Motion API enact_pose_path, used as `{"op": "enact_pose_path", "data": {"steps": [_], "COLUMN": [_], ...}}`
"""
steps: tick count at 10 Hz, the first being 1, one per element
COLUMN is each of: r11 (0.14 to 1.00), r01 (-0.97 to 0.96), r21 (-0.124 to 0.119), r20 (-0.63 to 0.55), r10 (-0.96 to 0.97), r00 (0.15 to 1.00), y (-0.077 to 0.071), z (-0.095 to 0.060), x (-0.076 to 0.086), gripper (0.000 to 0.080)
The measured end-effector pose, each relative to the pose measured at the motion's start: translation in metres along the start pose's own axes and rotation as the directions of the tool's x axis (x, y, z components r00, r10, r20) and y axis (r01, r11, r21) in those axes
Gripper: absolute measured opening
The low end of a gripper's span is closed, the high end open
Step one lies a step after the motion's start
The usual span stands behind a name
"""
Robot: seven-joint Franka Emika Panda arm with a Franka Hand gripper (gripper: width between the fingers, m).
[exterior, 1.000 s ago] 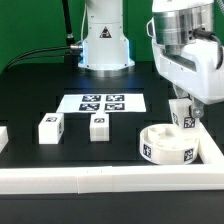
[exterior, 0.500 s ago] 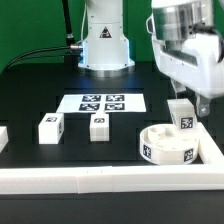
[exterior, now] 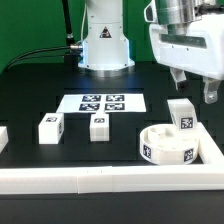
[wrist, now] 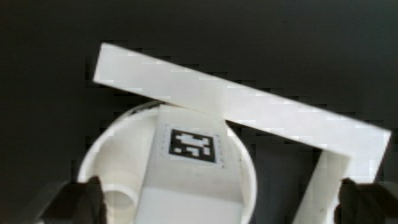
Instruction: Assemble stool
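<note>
The round white seat [exterior: 168, 145] lies near the front corner at the exterior view's right. One leg block [exterior: 181, 113] leans at a slant at the seat's far rim, its tag facing the camera. My gripper [exterior: 194, 87] hangs open and empty just above this leg, clear of it. In the wrist view the leg's tagged face [wrist: 192, 143] and the seat [wrist: 118, 150] lie between my dark fingertips [wrist: 80, 205]; the gripper [wrist: 226, 208] holds nothing. Two more leg blocks [exterior: 51, 127] [exterior: 98, 126] stand on the black table.
The marker board [exterior: 103, 102] lies behind the two free legs. White border rails run along the front [exterior: 90, 181] and the exterior view's right [exterior: 212, 145], also showing in the wrist view [wrist: 231, 95]. The arm's base [exterior: 105, 40] stands at the back.
My gripper has let go of the leaning leg block and risen away from it. The leg stays leaning at the seat.
</note>
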State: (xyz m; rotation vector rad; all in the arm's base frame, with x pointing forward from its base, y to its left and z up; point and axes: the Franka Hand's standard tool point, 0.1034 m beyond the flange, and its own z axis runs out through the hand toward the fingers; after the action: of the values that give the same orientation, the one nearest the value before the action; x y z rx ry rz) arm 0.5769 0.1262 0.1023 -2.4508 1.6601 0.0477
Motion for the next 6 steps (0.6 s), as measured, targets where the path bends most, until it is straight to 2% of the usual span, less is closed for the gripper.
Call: {"op": "enact_pose_path", "data": {"steps": [2, 3, 4, 6], "r11": [0.955, 0.923, 0.857, 0.776], "r01": [0.297, 0.386, 0.515, 0.63], "r21": [-0.004, -0.004, -0.007, -0.007], "r20": [0.0, 0.002, -0.002, -0.002], "r10": [-0.297, -0.386, -0.515, -0.63], "r00": [0.955, 0.923, 0.857, 0.776], "y": [0.0035, 0.0027, 0.001, 0.0005], "z": [-0.0001, -0.0024, -0.0029, -0.0023], "x": [0.007, 0.0064, 0.0056, 0.0058], "gripper": [0.0649, 0.0649, 0.0649, 0.0649]}}
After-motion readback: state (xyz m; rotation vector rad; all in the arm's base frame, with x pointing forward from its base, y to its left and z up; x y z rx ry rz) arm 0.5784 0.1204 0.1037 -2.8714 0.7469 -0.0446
